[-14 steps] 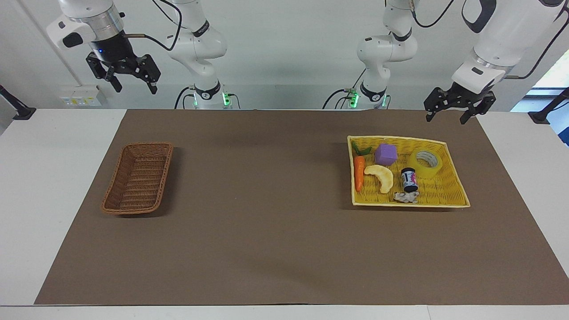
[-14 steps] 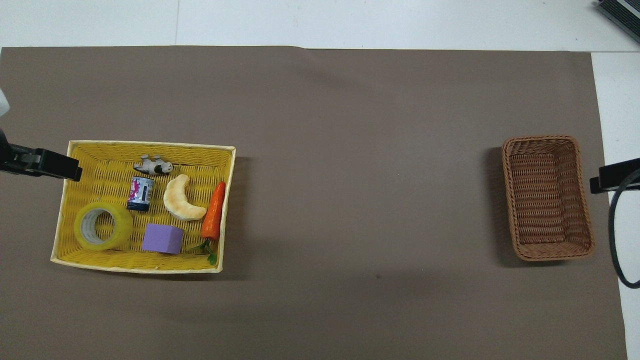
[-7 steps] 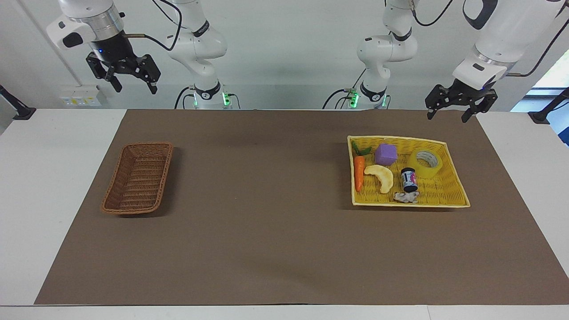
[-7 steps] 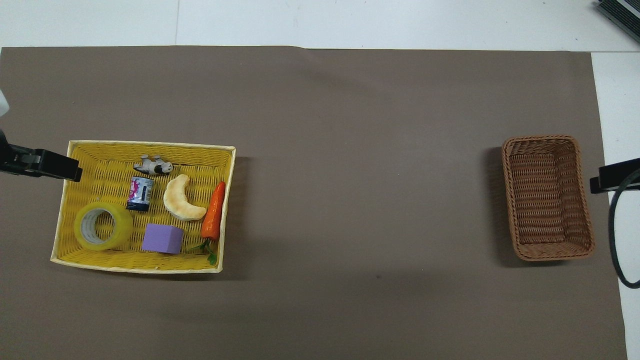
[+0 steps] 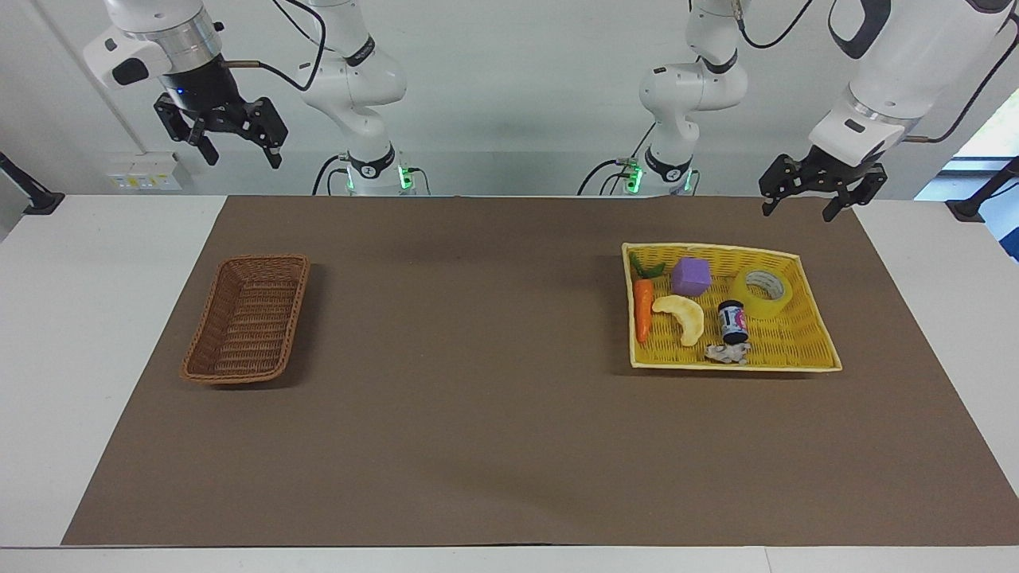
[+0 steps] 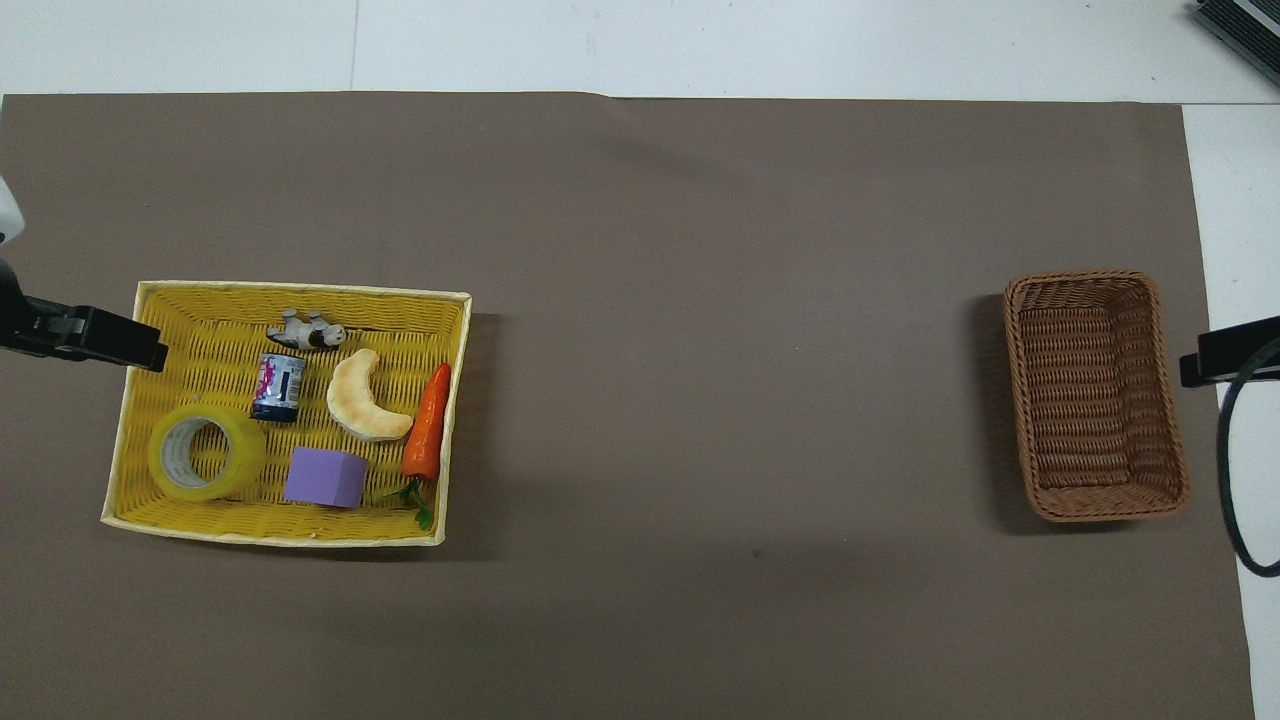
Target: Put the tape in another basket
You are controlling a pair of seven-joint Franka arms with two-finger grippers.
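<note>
The tape (image 5: 762,292) (image 6: 205,452), a yellow translucent roll lying flat, sits in the yellow woven basket (image 5: 796,342) (image 6: 200,320) at the corner toward the left arm's base. My left gripper (image 5: 800,213) hangs open and empty in the air beside that basket, clear of the tape. Only one finger (image 6: 100,340) of it shows in the overhead view. The brown wicker basket (image 5: 248,318) (image 6: 1095,395) stands empty toward the right arm's end of the table. My right gripper (image 5: 243,159) waits open, high above that end. One of its fingers (image 6: 1225,350) shows beside the wicker basket.
The yellow basket also holds a purple cube (image 5: 690,276), an orange carrot (image 5: 642,309), a pale croissant (image 5: 681,317), a small dark jar (image 5: 732,321) and a small grey figure (image 5: 728,352). A brown mat (image 5: 478,358) covers the table between the baskets.
The left gripper has shifted slightly, edging a little over the yellow basket's corner in the overhead view. The right arm and all objects stay as they were.
</note>
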